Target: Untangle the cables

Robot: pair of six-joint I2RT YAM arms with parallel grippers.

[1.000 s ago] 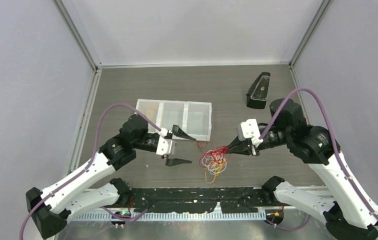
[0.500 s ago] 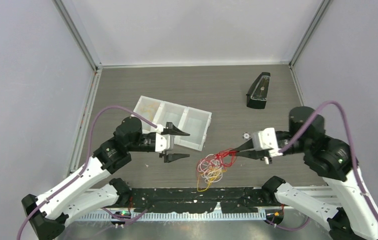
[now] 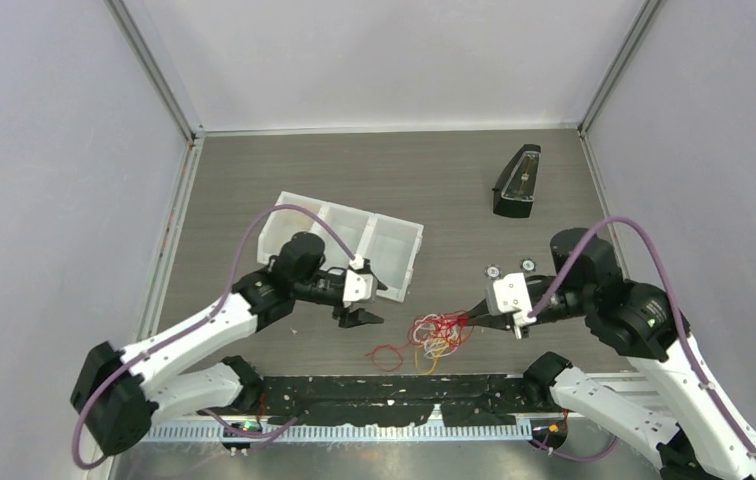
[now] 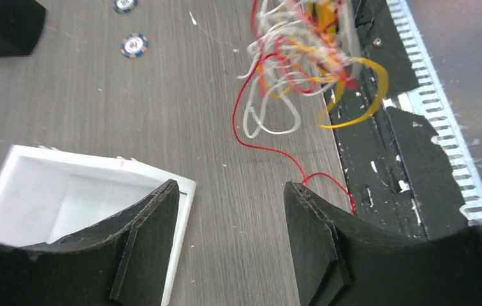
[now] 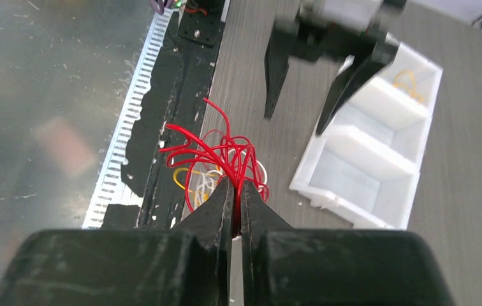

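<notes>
The cables (image 3: 436,335) are a tangle of thin red, white and yellow-orange wires near the table's front edge. They also show in the left wrist view (image 4: 299,48) and the right wrist view (image 5: 216,159). My right gripper (image 3: 469,320) is shut on several red strands of the bunch (image 5: 237,191), at its right side. One red wire (image 3: 386,356) trails out to the left on the table. My left gripper (image 3: 369,302) is open and empty, left of the bunch, beside the white tray; a red wire (image 4: 270,148) runs toward its right finger.
A white three-compartment tray (image 3: 396,250) lies skewed behind the left gripper. A black wedge-shaped object (image 3: 517,182) stands at the back right. Two small round chips (image 3: 510,268) lie right of centre. A black taped strip (image 3: 404,392) runs along the front edge.
The left gripper moved down. The right gripper, still holding the red strands, shifted slightly down. A red wire now trails out to the bunch's left.
</notes>
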